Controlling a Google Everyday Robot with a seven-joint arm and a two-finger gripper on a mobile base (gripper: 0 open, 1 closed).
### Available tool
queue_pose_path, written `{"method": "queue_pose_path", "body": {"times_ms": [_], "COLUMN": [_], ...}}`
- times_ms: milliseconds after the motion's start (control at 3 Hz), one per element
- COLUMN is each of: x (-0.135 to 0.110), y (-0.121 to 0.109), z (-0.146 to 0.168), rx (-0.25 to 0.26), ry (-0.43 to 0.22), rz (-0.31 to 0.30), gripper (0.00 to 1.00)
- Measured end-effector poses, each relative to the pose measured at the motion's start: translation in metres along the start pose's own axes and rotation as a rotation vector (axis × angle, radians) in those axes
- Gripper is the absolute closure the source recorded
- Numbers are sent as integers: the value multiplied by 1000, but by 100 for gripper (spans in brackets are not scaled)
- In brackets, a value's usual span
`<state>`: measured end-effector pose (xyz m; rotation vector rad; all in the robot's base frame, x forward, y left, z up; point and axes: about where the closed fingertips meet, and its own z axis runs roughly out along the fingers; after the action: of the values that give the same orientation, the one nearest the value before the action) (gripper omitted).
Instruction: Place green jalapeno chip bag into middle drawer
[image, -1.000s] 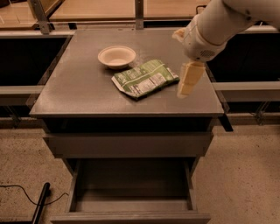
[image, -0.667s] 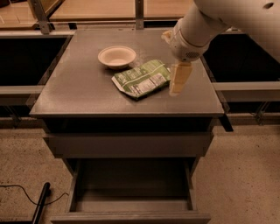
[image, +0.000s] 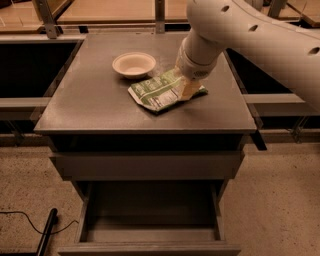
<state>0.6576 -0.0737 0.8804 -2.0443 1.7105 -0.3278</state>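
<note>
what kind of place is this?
Likely a lab or office test area: grey metal cabinet, its middle drawer pulled open, a cable on speckled floor. The gripper is at the green jalapeno chip bag on top.

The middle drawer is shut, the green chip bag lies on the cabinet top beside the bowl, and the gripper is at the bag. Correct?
No: the middle drawer is pulled open, as the camera view shows. The rest holds: the green jalapeno chip bag lies on the cabinet top beside the bowl, with the gripper at its right end.
</note>
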Motion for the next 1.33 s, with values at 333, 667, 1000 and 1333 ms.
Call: {"method": "queue_pose_path", "body": {"times_ms": [333,667,1000,1333], "x": [-1,-5,-9,-12], "y": [3,8,11,12], "z": [11,19,17,15], "rx": [-10,-21,-23,-24], "ry": [12,13,11,12], "rz": [-10,-27,-53,-71], "gripper": [63,58,32,12]}}
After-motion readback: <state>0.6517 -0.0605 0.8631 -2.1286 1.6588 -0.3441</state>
